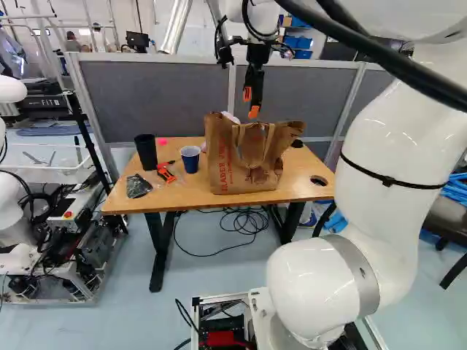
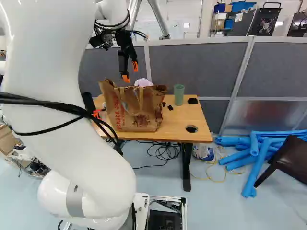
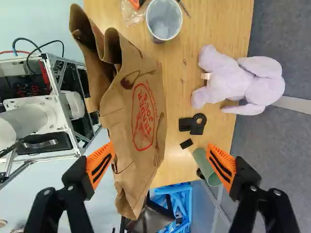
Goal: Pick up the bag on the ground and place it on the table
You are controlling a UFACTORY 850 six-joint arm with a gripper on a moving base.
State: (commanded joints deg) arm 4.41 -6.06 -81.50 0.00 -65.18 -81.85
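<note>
Pale floor (image 1: 219, 284) lies nearest, with the arm (image 1: 408, 168) rising over it; past that stands the table (image 1: 160, 199). On it, close to its near edge, the bag (image 1: 248, 157) sits upright, its mouth sagging. The placing looks done; what is left, I judge, is only to draw the arm clear. The gripper (image 3: 161, 164) hangs above the bag, its fingers spread wide with nothing held.

The bag's inside and the far side of its base are hidden. Farther on, the green cup (image 2: 179, 95) is lost behind the bag in the left base view and partly covered by a finger in the wrist view. The toy (image 3: 243, 82) barely shows over the bag in both base views. Grey panels (image 1: 153, 95) close off the back; the arm's top is cut off.
</note>
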